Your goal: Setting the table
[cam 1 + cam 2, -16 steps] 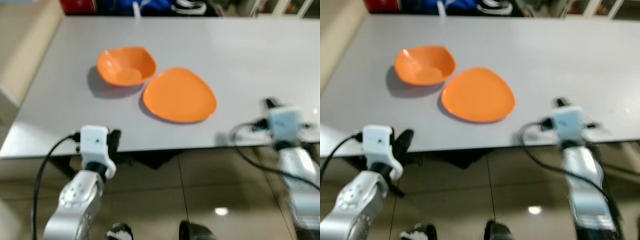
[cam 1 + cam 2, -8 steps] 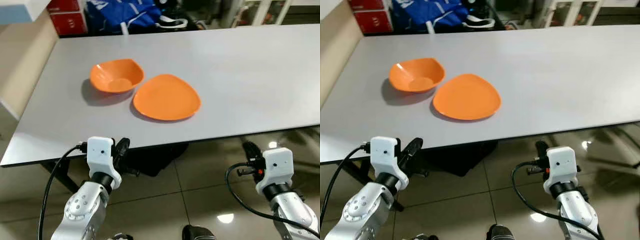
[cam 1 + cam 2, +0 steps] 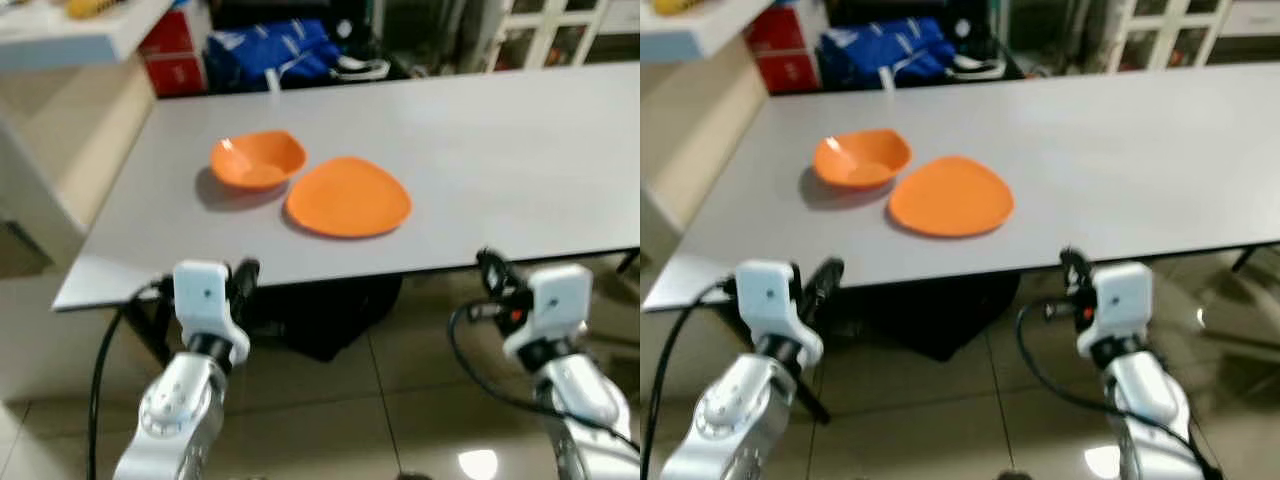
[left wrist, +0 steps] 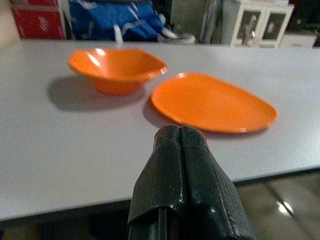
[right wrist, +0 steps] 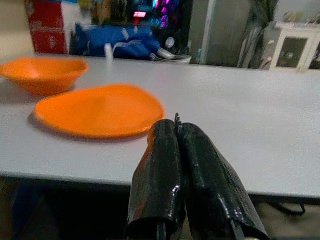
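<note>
On the grey table (image 3: 480,150): 1 orange bowl (image 3: 258,159) near the left edge, upright, and 1 flat orange plate (image 3: 348,196) just beside it on the right, rims close, contact uncertain. At the near table edge, short of both dishes: left gripper (image 4: 180,135), fingers pressed together, holding nothing; right gripper (image 5: 176,127), fingers likewise closed and empty. Beyond the far side of the table: a blue bag (image 3: 270,50), a red box (image 3: 175,60), white cabinets (image 3: 555,30).
</note>
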Available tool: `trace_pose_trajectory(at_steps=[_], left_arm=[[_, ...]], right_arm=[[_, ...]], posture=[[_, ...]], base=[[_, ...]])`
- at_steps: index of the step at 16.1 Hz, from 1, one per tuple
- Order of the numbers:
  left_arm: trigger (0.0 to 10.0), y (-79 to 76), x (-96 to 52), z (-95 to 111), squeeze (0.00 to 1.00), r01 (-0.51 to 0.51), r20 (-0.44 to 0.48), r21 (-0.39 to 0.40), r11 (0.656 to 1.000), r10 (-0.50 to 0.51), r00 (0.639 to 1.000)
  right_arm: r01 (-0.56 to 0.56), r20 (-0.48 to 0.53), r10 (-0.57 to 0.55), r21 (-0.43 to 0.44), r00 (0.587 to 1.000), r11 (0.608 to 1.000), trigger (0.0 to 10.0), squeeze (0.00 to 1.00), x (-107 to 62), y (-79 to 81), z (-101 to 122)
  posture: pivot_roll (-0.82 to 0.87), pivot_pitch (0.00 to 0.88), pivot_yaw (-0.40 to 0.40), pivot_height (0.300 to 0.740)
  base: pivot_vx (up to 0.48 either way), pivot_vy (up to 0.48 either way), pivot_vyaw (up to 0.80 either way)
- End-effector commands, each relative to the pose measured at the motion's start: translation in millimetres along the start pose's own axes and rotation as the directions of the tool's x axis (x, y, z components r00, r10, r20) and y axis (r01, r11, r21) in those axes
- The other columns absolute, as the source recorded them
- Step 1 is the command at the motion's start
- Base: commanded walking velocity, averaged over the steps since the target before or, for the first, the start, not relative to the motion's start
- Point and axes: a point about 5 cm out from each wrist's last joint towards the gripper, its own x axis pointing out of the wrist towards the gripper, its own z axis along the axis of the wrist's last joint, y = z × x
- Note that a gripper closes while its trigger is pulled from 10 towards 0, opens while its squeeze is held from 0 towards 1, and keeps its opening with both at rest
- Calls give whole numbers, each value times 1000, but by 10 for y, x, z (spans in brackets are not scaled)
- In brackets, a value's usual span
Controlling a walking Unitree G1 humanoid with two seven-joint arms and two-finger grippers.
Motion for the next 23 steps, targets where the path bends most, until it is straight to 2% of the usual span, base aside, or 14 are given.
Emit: trace_pose_trajectory(at_steps=[1, 2, 3, 7, 18, 23], left_arm=[[10000, 4, -4, 59, 0, -13, 31, 19, 1000, 12, 999], [10000, -9, -8, 67, 0, -13, 31, 19, 1000, 13, 999], [10000, -12, 1, 64, 0, -11, 26, 17, 1000, 10, 1000], [10000, -40, 90, 47, 0, 35, -16, 69, 997, -34, 999], [10000, -144, 206, 76, 0, 131, -47, 141, 981, -125, 991], [10000, -160, 224, 83, 0, 130, -48, 128, 983, -124, 991]], right_arm=[[-2, 62, 3, -24, 998, 1000, 10000, 0, 25, 14, 151], [-8, 114, 12, -36, 993, 999, 10000, 0, 60, 46, 292], [-3, 128, 8, -35, 992, 999, 10000, 0, 83, 59, 339], [14, 88, -10, -46, 996, 999, 10000, 0, 73, 52, 223], [19, 66, -14, -69, 998, 997, 10000, 0, 82, 120, 164], [23, 66, -16, -98, 998, 995, 10000, 0, 111, 139, 156]], posture=[[-205, 27, 49, 740], [-206, 25, 48, 740], [-205, 22, 47, 740], [-207, 19, 55, 740], [-211, 20, 69, 740], [-210, 24, 71, 740]], base=[[364, 315, 0], [364, 315, 0], [364, 315, 0], [381, 291, 0], [451, 0, 0], [96, 0, -640]])
